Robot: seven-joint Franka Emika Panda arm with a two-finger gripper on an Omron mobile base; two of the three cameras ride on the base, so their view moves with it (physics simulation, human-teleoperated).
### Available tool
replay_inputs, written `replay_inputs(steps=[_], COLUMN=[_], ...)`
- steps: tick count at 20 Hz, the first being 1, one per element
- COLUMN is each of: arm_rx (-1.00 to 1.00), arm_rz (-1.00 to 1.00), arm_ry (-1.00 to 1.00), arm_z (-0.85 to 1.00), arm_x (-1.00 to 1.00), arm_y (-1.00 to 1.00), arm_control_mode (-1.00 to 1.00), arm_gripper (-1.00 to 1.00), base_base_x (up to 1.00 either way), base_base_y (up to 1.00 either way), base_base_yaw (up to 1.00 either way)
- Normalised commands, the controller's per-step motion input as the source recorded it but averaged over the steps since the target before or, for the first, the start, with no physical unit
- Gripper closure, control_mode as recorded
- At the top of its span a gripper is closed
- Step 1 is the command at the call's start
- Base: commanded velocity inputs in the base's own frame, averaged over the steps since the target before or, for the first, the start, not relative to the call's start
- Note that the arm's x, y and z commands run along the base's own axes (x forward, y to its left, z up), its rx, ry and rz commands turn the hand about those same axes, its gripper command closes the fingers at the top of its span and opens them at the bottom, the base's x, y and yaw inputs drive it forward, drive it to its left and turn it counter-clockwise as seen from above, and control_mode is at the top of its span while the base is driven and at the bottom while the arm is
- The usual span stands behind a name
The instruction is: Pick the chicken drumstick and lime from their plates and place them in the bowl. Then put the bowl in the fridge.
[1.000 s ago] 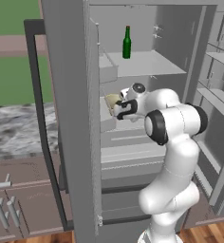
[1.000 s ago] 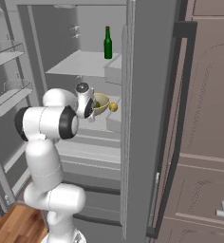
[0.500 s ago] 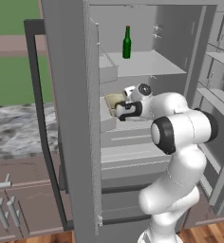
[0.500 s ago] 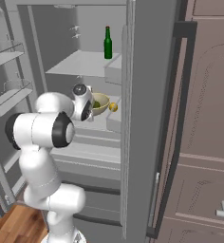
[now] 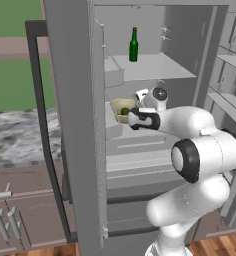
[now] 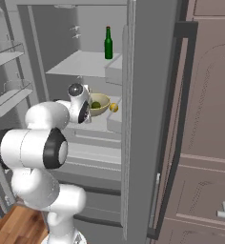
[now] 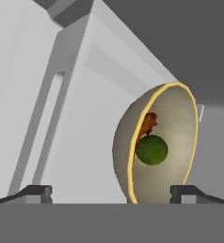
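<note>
The bowl (image 5: 121, 106) (image 6: 101, 102) rests on a middle shelf inside the open fridge (image 5: 70, 100) (image 6: 148, 95). In the hand view the bowl (image 7: 178, 128) appears rolled on its side, with the dark green lime (image 7: 152, 150) and the brown chicken drumstick (image 7: 148, 124) inside it. The lime (image 5: 125, 111) (image 6: 96, 105) also peeks over the rim from the base views. My gripper (image 5: 131, 120) (image 6: 86, 112) (image 7: 110, 192) is open just in front of the bowl, its fingertips spread wide to either side of the bowl's near edge. The plates are out of view.
A green bottle (image 5: 134, 45) (image 6: 108, 43) stands on the upper shelf. A small yellow fruit (image 6: 114, 107) lies beside the bowl. Door racks (image 5: 230, 100) (image 6: 9, 93) project on the open door. Brown cabinets (image 6: 205, 143) flank the fridge; a marble counter (image 5: 20, 135) lies left.
The arm's elbow has swung nearer the cameras and the hand has drawn back slightly from the bowl. The bowl stays on the shelf.
</note>
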Motion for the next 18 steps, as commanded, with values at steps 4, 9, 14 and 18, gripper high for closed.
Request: replay_inputs(steps=[4,9,14,18], arm_rx=[0.01,0.06,0.19,0.19], arm_rz=[-0.08,-0.16,-0.33,-0.34], arm_ry=[0.05,0.04,0.09,0.09], arm_z=[0.40,0.29,0.24,0.21], arm_x=[-0.55,-0.70,-0.68,-0.69], arm_y=[-0.01,-0.03,-0.05,-0.05], arm_control_mode=[-1.00,-1.00,-1.00,-1.00], arm_gripper=[-1.00,-1.00,-1.00,-1.00], base_base_x=[0.00,0.00,0.00,0.00], base_base_y=[0.00,0.00,0.00,0.00], base_base_yaw=[0.00,0.00,0.00,0.00])
